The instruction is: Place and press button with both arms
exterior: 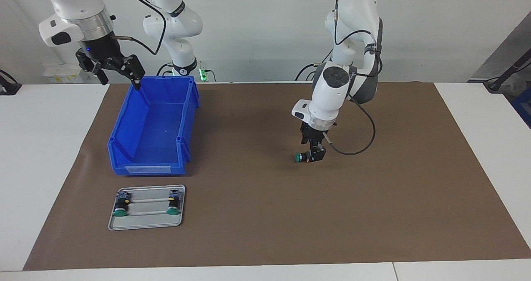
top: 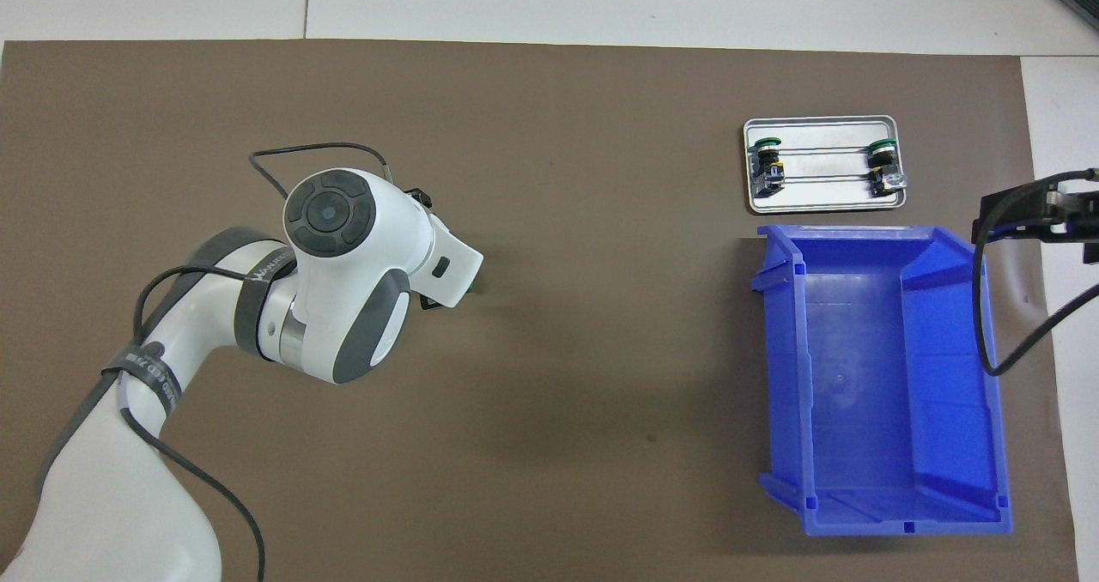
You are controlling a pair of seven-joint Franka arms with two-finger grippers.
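— What sits on the desk point(exterior: 49, 148)?

— A brown mat point(exterior: 265, 214) covers most of the white top. On it, toward the right arm's end, stands an open blue bin point(exterior: 151, 127), nothing visible inside.

— Anything beside it?

— A small silver tray point(exterior: 146, 219) lies just farther from the robots than the bin, close to it but apart. Its rim is rounded at the corners, and two thin rails run along its length.

— And the background?

— A plain pale wall point(exterior: 257, 24), with black cables point(exterior: 307, 70) near its foot.
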